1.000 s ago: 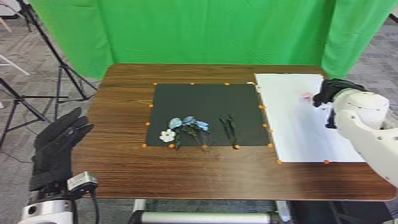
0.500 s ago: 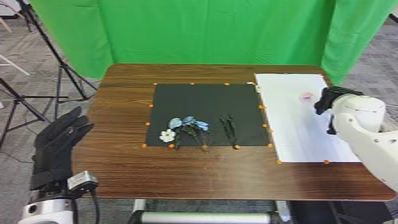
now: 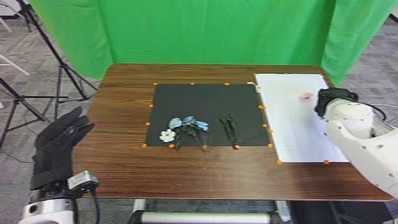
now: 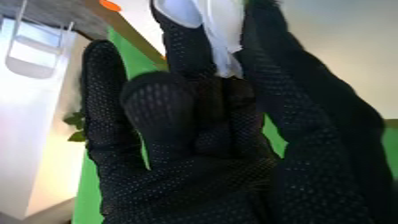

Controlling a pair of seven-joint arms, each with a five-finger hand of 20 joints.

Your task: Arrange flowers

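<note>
The right hand's (image 4: 191,192) fingers (image 4: 186,50) had a white flower (image 4: 224,25) pinched against the thumb (image 4: 275,70), near their tips. Looked light, floppy, easily creased; I'd have gripped gently below the petals (image 4: 182,11).

The left hand (image 3: 55,145) and right hand (image 3: 333,95) are gloved in black fabric, the right glove showing a fine, pale-dotted mesh in the wrist view. The left arm (image 3: 49,212) is white, with a pale, box-shaped module (image 3: 82,180) and a black cable (image 3: 96,205) near the wrist; the right arm (image 3: 360,142) has smooth, rounded white casings.
</note>
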